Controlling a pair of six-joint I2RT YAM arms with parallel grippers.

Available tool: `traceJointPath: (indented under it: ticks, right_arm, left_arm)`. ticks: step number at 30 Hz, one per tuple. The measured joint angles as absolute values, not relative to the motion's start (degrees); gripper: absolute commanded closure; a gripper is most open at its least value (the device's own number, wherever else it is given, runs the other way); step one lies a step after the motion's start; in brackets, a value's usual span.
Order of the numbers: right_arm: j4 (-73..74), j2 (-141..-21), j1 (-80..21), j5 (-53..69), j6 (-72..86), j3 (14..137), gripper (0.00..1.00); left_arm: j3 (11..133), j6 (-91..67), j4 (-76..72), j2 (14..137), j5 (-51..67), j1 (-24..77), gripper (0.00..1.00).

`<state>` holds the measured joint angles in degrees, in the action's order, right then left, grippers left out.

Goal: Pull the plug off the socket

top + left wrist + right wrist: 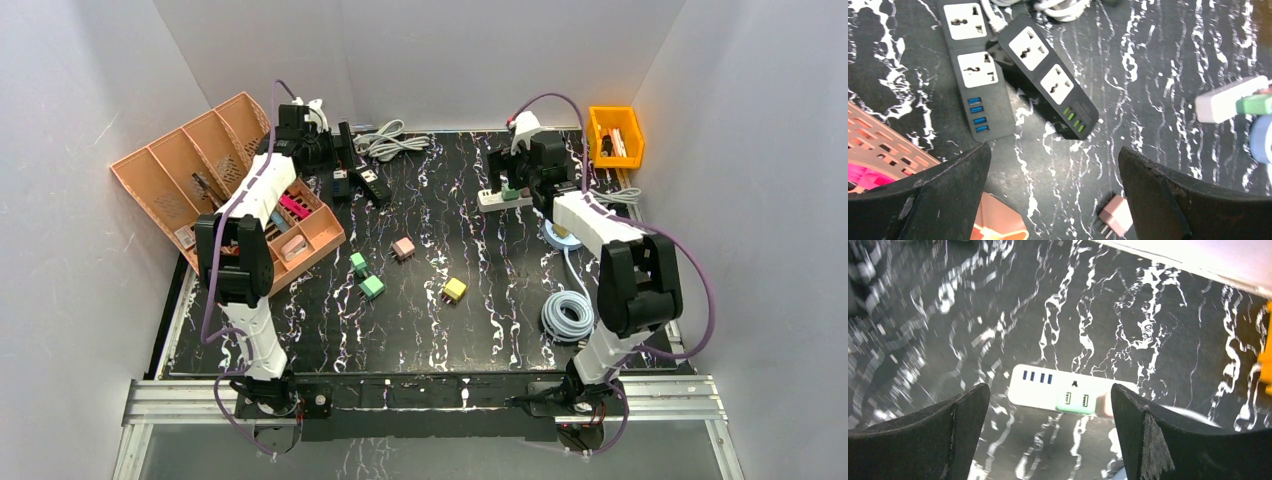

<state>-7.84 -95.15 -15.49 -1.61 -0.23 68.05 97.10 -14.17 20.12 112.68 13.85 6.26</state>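
A white power strip (498,199) lies at the back right of the table with a green plug (510,193) in it. In the right wrist view the strip (1038,386) shows blue USB ports, the green plug (1076,401) and a pink plug (1105,405) beside it. My right gripper (1048,440) is open and empty, just above and near the strip. My left gripper (1053,195) is open and empty at the back left, over bare table near two black power strips (1054,85). The white strip and green plug also show in the left wrist view (1230,99).
An orange divided tray (215,175) stands at the left, a yellow bin (615,135) at the back right. Loose plugs lie mid-table: pink (403,247), green (371,287), yellow (454,289). A coiled grey cable (567,315) lies at the right, a white cable bundle (390,140) at the back.
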Motion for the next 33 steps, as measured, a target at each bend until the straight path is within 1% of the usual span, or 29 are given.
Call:
traceJointPath:
  ticks: [5, 8, 13, 18, 20, 21, 25, 30, 33]
  right_arm:
    - [-2.0, -102.4, -12.9, 7.2, -20.5, 70.0, 0.02]
    - [3.0, -105.4, -10.4, 13.2, -28.9, 71.0, 0.05]
    - [9.1, -106.7, -5.4, 21.3, -37.9, 76.2, 0.11]
    - [14.0, -111.1, -2.4, 24.2, -43.4, 84.4, 0.14]
    - [16.8, -113.4, -2.0, 25.1, -45.3, 86.9, 0.32]
    - [18.3, -114.4, -2.0, 25.5, -47.0, 88.0, 0.34]
    - [24.3, -117.6, -1.9, 28.4, -54.3, 91.5, 0.31]
    - [26.7, -118.1, -1.9, 31.5, -57.3, 91.9, 0.31]
    - [26.9, -118.9, -2.0, 33.2, -58.2, 91.9, 0.32]
  left_arm:
    - [93.1, -14.9, 17.8, 109.6, 18.5, 6.2, 0.02]
    - [91.2, -15.2, 17.4, 108.8, 20.2, 6.2, 0.02]
    - [90.3, -15.5, 16.7, 108.0, 21.7, 6.2, 0.02]
    - [90.3, -15.9, 16.3, 107.0, 23.0, 6.2, 0.02]
    - [90.3, -16.1, 16.2, 106.9, 23.5, 6.2, 0.02]
    - [90.3, -16.3, 16.3, 106.9, 23.7, 6.2, 0.02]
    - [90.3, -16.5, 16.3, 106.9, 24.3, 6.2, 0.02]
    - [90.3, -16.8, 16.3, 106.9, 24.9, 6.2, 0.02]
    - [90.3, -17.1, 16.3, 106.9, 25.1, 6.2, 0.02]
